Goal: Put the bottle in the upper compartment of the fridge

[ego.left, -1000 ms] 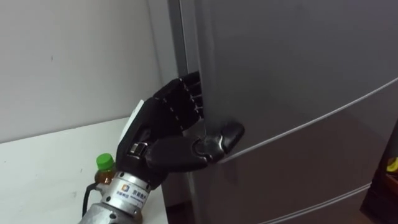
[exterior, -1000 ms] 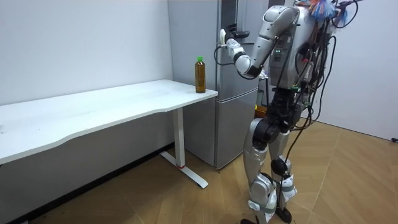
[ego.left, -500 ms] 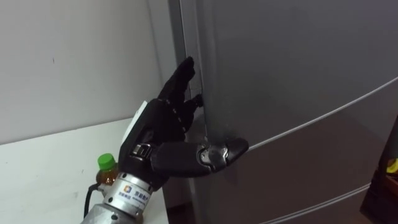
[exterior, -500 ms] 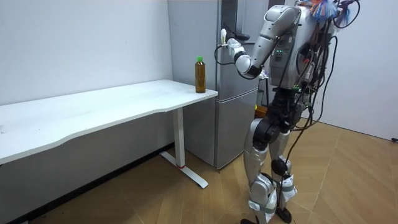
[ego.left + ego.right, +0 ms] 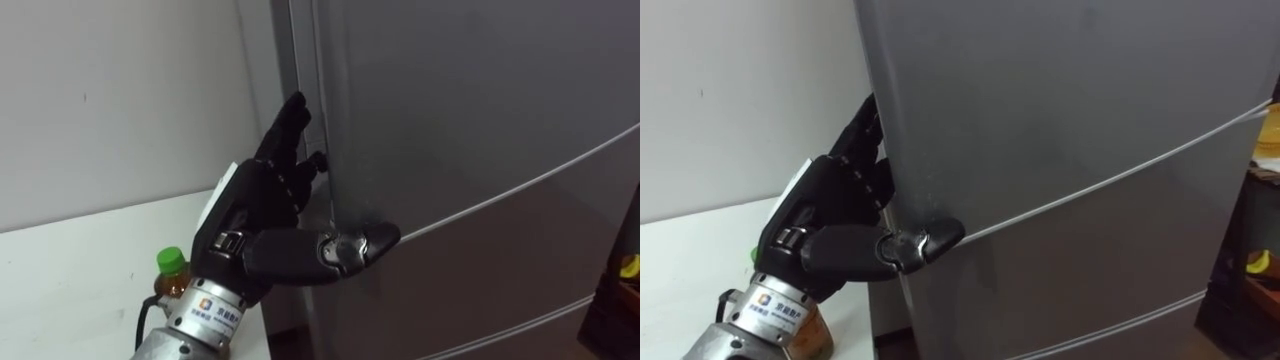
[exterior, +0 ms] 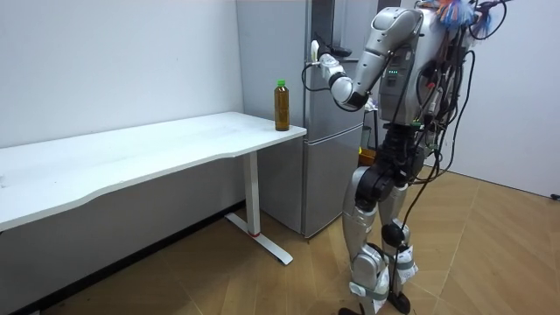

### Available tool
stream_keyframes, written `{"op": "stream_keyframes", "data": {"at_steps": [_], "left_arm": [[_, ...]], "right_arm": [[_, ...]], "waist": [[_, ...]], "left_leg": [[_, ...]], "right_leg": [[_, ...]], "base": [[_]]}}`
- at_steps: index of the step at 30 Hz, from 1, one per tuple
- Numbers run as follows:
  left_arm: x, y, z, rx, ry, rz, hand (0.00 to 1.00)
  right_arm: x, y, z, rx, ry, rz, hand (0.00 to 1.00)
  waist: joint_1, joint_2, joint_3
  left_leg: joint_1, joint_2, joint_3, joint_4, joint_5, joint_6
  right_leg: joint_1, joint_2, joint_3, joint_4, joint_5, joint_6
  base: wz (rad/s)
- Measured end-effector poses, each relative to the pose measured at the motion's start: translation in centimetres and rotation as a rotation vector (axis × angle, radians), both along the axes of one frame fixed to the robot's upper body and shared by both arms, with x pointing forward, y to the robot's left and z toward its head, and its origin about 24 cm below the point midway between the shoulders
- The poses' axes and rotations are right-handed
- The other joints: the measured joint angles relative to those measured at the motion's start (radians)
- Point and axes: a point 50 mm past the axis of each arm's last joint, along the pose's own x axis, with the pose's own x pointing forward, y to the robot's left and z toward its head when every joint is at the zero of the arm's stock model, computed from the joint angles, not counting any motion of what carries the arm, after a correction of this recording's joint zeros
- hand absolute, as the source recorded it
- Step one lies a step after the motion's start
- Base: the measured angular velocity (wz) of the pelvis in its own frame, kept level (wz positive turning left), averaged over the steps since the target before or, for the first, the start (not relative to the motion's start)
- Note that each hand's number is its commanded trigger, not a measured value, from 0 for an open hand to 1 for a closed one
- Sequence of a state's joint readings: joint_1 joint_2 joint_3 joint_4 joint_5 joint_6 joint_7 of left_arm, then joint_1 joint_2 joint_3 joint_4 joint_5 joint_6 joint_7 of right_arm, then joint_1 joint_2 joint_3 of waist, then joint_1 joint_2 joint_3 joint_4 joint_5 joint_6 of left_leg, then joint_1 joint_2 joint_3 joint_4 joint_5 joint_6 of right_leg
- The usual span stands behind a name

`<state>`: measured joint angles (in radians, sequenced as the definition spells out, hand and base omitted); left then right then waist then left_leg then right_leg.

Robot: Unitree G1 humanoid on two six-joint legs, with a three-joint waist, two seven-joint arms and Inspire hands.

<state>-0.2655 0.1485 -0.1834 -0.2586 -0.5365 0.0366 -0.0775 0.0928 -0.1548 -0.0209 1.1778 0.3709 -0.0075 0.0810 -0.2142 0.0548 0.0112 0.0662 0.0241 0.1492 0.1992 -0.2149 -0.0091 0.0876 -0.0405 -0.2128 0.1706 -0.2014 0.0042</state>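
Our left hand [image 5: 255, 200] lies at the edge of the fridge door [image 5: 480, 100] — one finger straight, the others bent in — so our pull may slip.

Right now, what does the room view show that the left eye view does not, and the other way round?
Room view: the whole white table with its leg, the wooden floor, and the robot standing upright before the fridge with one arm raised. Left eye view: the left hand from close up, one finger straight up, the others bent in at the door's edge and its thumb across the door front. Both: the green-capped bottle standing on the table's corner beside the fridge, not yet picked up, and the left hand at the upper door.
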Motion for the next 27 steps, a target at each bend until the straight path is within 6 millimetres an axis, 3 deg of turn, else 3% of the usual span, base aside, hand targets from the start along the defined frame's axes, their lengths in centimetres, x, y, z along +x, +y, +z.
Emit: {"op": "stream_keyframes", "data": {"at_steps": [21,27], "left_arm": [[-0.3,-1.0,-0.1,0.067,-0.037,0.006,0.00],[-0.3,-1.3,-0.1,0.067,-0.035,-0.004,0.00]], "right_arm": [[0.0,-0.4,0.0,0.011,0.003,0.022,0.00],[0.1,-0.9,0.2,0.000,0.002,0.041,0.00]], "waist": [[-0.003,0.007,-0.0034],[-0.002,0.021,-0.0019]], "left_leg": [[-0.002,-0.004,0.019,0.005,0.002,0.004],[-0.002,-0.005,0.039,0.004,0.003,0.012]], "right_leg": [[0.001,-0.005,0.010,-0.002,0.008,0.009],[-0.001,-0.010,0.015,-0.002,0.011,0.015]], "base": [[-0.01],[-0.01]]}}
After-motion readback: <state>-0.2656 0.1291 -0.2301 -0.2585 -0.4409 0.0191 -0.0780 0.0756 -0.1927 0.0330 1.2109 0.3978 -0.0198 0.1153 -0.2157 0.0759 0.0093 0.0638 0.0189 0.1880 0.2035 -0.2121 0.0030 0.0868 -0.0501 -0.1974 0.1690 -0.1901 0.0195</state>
